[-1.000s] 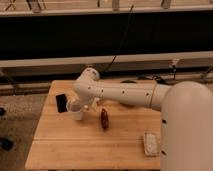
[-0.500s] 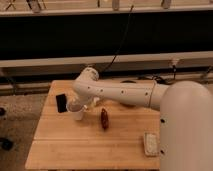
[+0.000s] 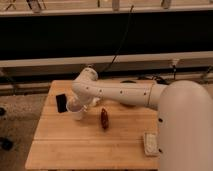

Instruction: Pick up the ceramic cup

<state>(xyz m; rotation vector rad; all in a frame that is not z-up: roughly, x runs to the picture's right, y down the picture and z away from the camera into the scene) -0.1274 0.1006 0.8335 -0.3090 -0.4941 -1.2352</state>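
We see the gripper [image 3: 71, 104] at the left end of the wooden bench [image 3: 65, 145], right at the ceramic cup [image 3: 77, 113], though we cannot tell how its jaws stand. A black block [image 3: 61, 103] sits just left of the cup, a reddish-brown object [image 3: 104, 119] lies to its right, and a pale rectangular sponge [image 3: 150, 142] rests near the bench's right edge; we read no writing.

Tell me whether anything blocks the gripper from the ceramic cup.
Nothing visible does. The gripper is already at the ceramic cup near the wooden table's left side; the brown object lies apart, to its right.
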